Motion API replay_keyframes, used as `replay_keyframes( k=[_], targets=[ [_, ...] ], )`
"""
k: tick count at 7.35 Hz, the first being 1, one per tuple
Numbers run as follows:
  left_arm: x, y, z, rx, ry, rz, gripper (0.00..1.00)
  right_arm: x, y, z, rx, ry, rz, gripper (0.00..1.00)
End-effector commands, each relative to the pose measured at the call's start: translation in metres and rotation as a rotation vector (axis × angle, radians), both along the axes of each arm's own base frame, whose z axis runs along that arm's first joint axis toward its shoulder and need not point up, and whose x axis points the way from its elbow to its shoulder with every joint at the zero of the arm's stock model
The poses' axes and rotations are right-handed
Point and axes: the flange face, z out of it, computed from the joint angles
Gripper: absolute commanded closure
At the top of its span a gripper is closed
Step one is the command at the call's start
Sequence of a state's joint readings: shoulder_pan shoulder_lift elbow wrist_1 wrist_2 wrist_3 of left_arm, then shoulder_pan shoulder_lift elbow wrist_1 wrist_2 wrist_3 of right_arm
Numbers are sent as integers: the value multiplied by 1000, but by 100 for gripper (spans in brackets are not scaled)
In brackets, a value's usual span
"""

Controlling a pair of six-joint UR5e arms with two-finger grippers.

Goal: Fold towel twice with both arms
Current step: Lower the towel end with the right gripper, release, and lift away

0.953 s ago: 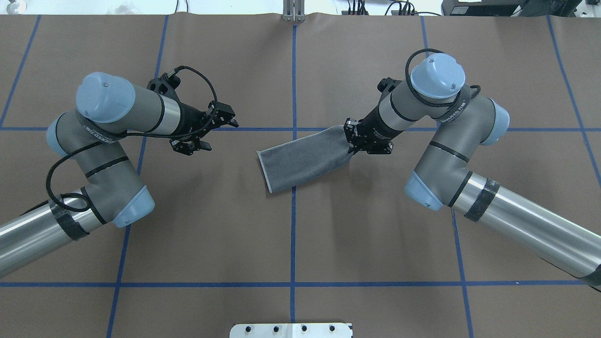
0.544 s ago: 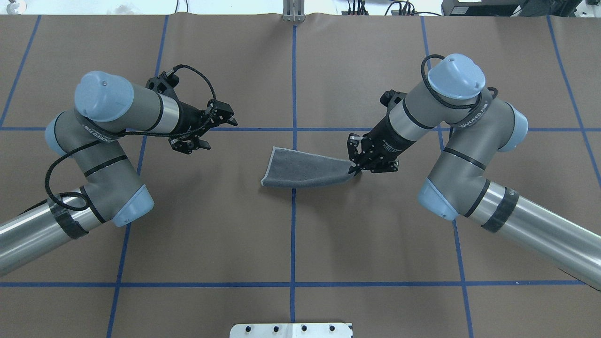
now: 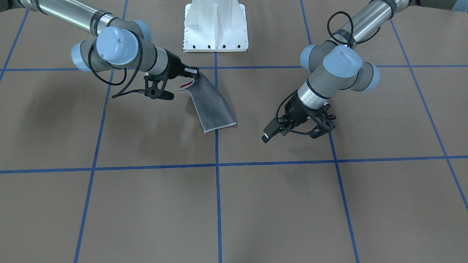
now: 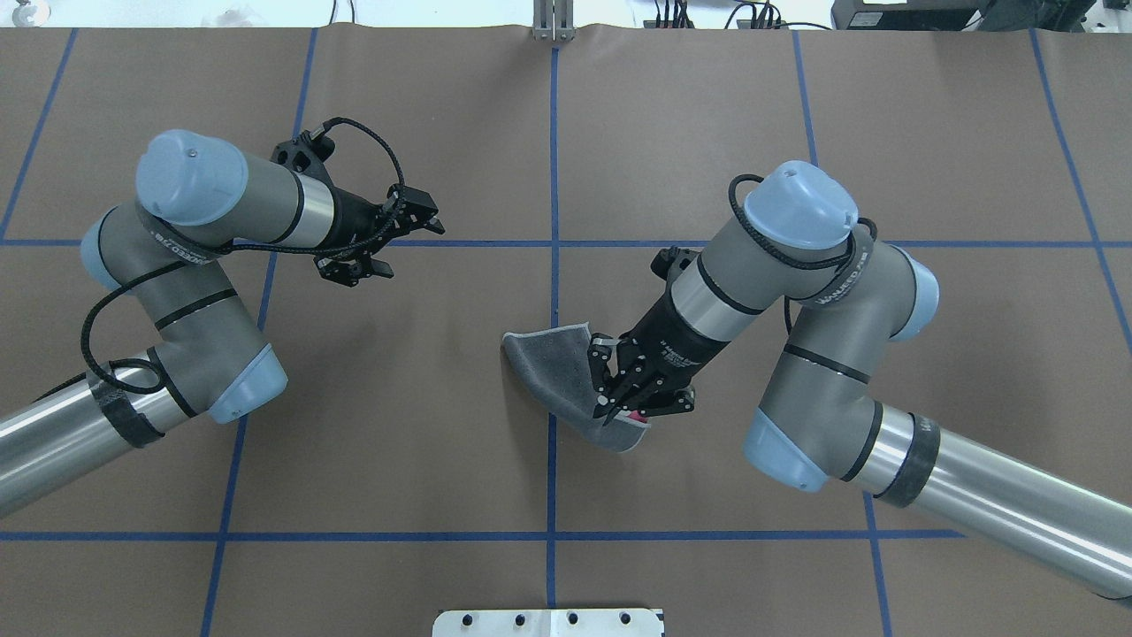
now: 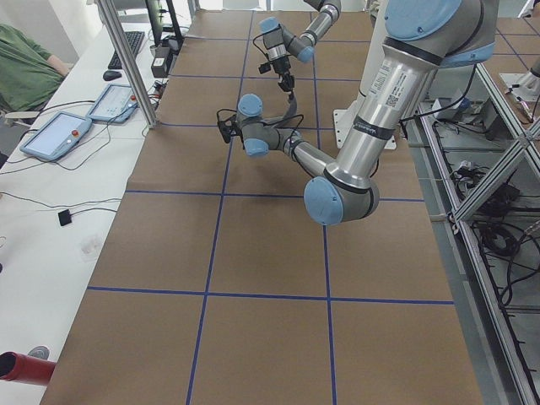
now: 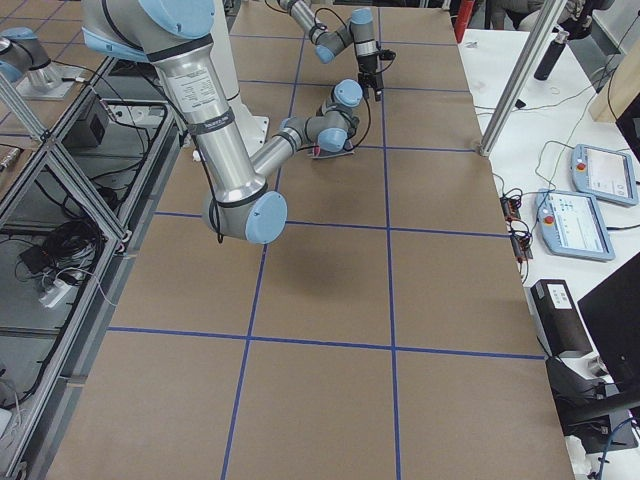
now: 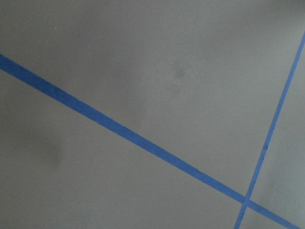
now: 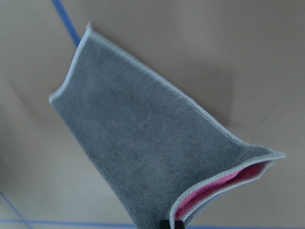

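Note:
The towel (image 4: 553,363) is a narrow folded strip, grey face out, with pink showing at the pinched end (image 3: 185,86). My right gripper (image 4: 622,400) is shut on that end and holds it raised. The strip slopes down, and its free end (image 3: 218,123) rests on the brown table by the centre line. The right wrist view shows the grey strip (image 8: 143,143) with pink between its layers (image 8: 224,183). My left gripper (image 4: 402,243) is open and empty, off to the towel's left, and also shows in the front view (image 3: 272,129). The left wrist view shows only table and blue tape.
The brown table cover (image 4: 398,425) carries a grid of blue tape lines (image 4: 552,159). The white pedestal base (image 3: 215,27) stands at the robot's edge. Operator tables with pendants and a keyboard (image 5: 59,135) run along the far side.
My right gripper has carried the towel's held end toward the robot's side and toward the centre line, so the strip now slopes down from the grip. The left arm has barely moved.

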State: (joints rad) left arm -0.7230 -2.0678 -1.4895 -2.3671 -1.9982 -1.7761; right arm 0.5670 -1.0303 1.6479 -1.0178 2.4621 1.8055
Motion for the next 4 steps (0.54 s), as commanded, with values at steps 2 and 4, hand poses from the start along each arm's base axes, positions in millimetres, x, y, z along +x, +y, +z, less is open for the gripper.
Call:
replay_keyframes(
  k=[2, 4],
  targets=[
    [-4, -3, 1, 15, -6, -1, 0, -47, -1, -37, -2, 11, 72, 100],
    [-4, -3, 1, 15, -6, -1, 0, -62, -10, -52, 7, 9, 89, 100]
  ],
)
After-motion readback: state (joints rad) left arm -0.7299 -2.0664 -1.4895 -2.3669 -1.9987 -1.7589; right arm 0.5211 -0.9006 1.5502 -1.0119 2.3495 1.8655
